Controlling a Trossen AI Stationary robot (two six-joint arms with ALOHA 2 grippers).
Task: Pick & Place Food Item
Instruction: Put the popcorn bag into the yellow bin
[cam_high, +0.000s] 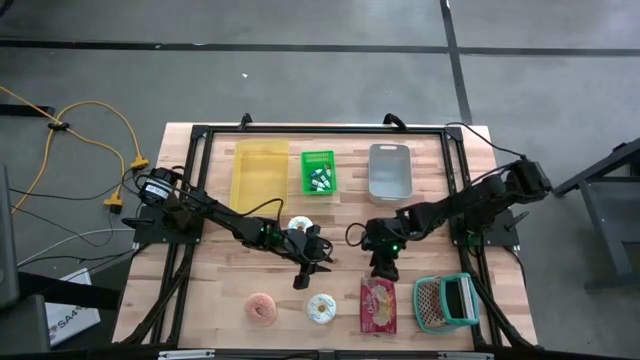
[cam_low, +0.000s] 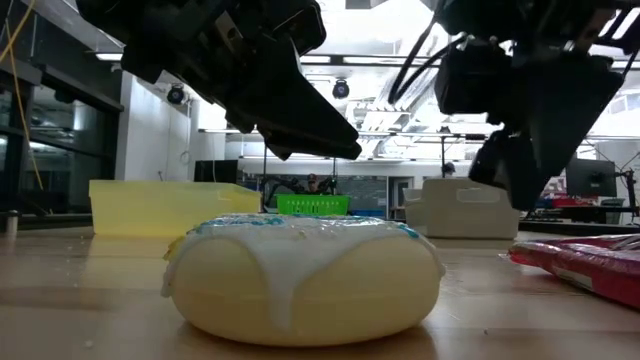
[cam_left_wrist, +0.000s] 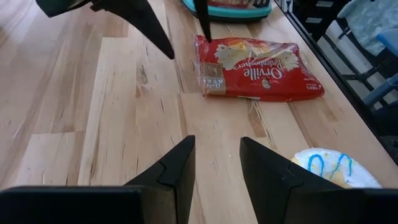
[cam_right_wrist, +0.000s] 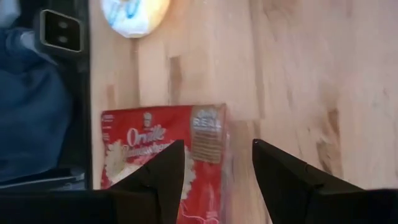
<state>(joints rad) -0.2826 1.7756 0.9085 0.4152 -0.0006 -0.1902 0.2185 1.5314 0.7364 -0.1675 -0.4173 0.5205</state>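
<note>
A red popcorn bag (cam_high: 378, 305) lies flat near the table's front edge, with a white iced donut (cam_high: 321, 309) and a pink donut (cam_high: 262, 307) to its left. My right gripper (cam_right_wrist: 217, 144) hangs open just above the bag's far end (cam_right_wrist: 208, 134), tilted downward, touching nothing. My left gripper (cam_left_wrist: 217, 140) stands open over bare wood left of the bag (cam_left_wrist: 255, 68), with the white donut (cam_left_wrist: 333, 168) beside it. In the low view the white donut (cam_low: 300, 275) fills the foreground and both grippers hang above the table behind it.
A teal grater is right of the bag. At the far side sit a yellow bin (cam_high: 260, 172), a green bin (cam_high: 319, 172) with small items and a grey bin (cam_high: 391, 172). Another white item (cam_high: 299, 228) lies by the left arm.
</note>
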